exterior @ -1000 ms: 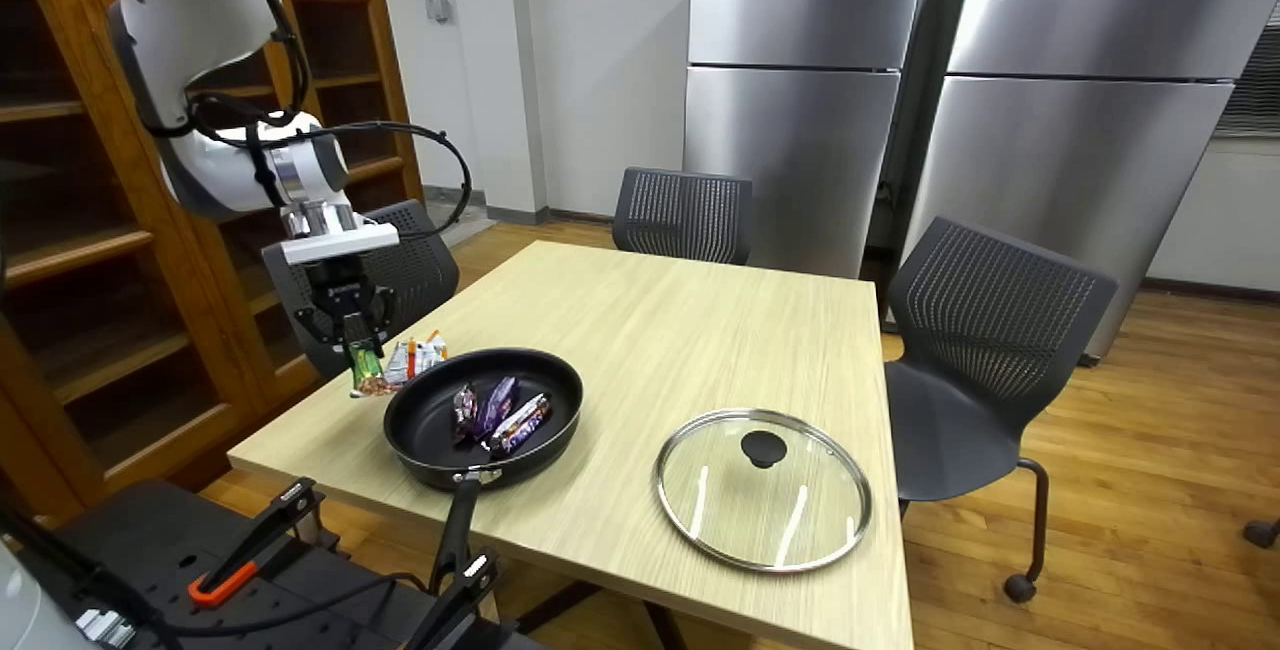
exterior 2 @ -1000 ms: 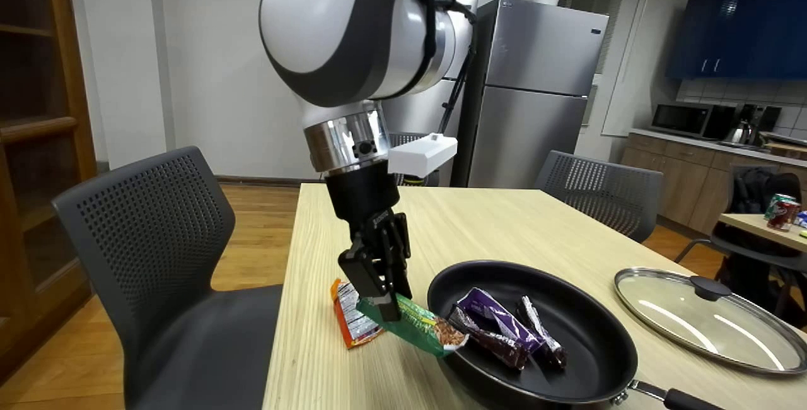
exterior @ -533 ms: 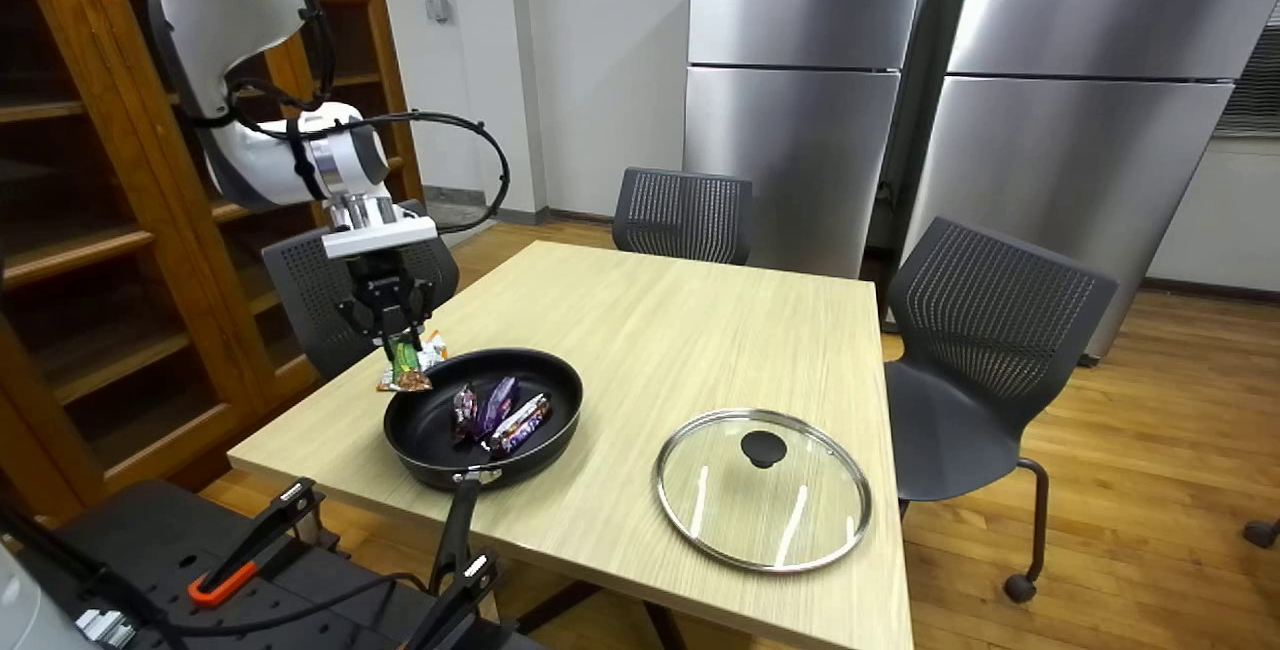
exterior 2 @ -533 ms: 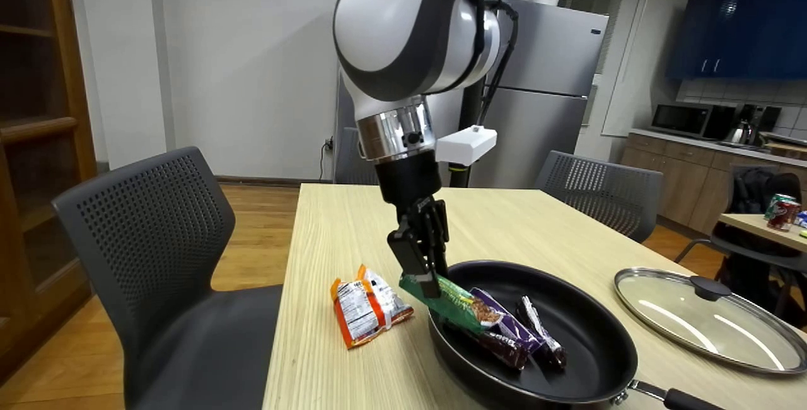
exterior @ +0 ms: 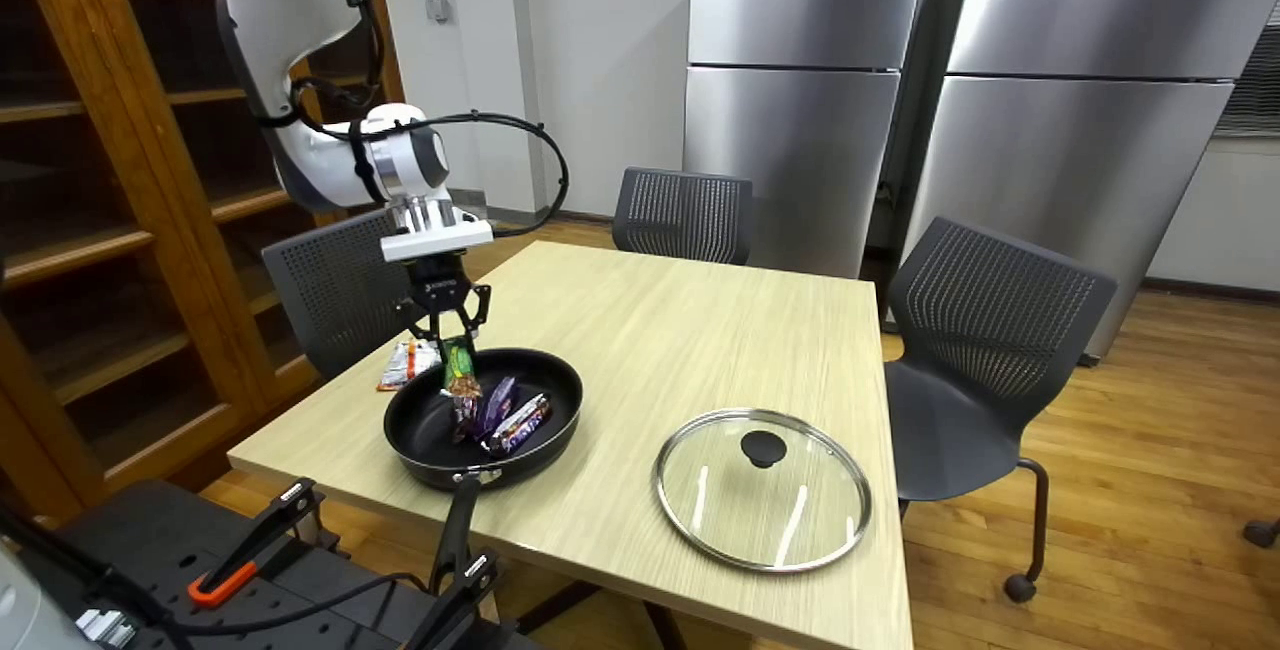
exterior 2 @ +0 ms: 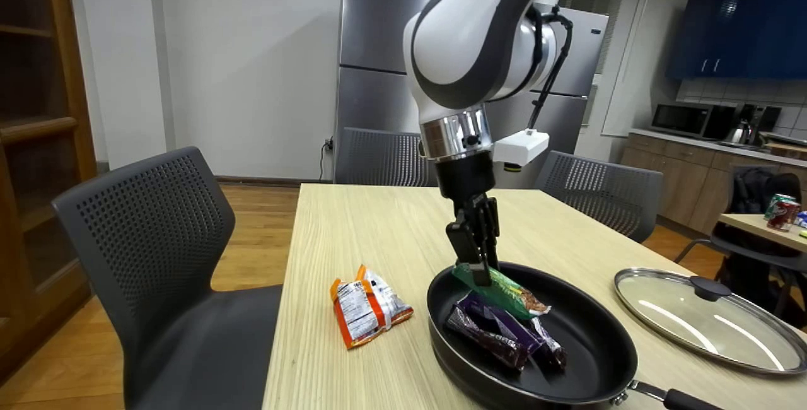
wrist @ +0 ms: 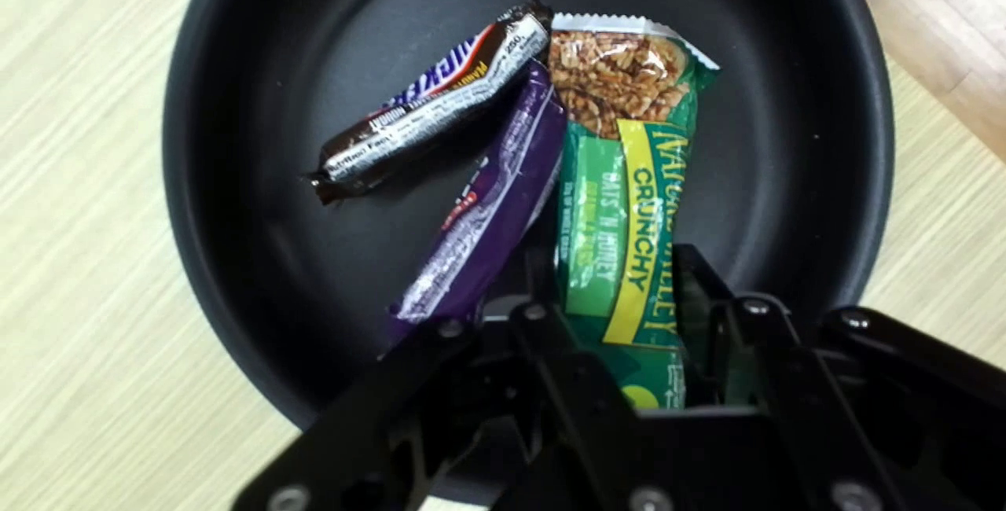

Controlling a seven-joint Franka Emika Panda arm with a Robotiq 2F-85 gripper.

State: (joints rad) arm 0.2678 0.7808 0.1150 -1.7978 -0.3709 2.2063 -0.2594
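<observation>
A: Why does the green granola bar [wrist: 621,204] slope like that?
B: The gripper [wrist: 617,291] is clamped across its width near one end, which probably lets the far end tilt down over the open pan [wrist: 786,157], above the other wrapped bars [exterior: 497,408].
A: Touching them?
B: I can't tell.
A: And the glass lid [exterior: 762,495]?
B: It lies apart on the surface [exterior: 680,330], leaving the pan uncovered; the orange-and-white packet [exterior 2: 372,309] lies on the pan's opposite side.

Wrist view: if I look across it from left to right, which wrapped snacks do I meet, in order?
The brown-and-white bar, the purple bar, the green granola bar held by the end effector.
</observation>
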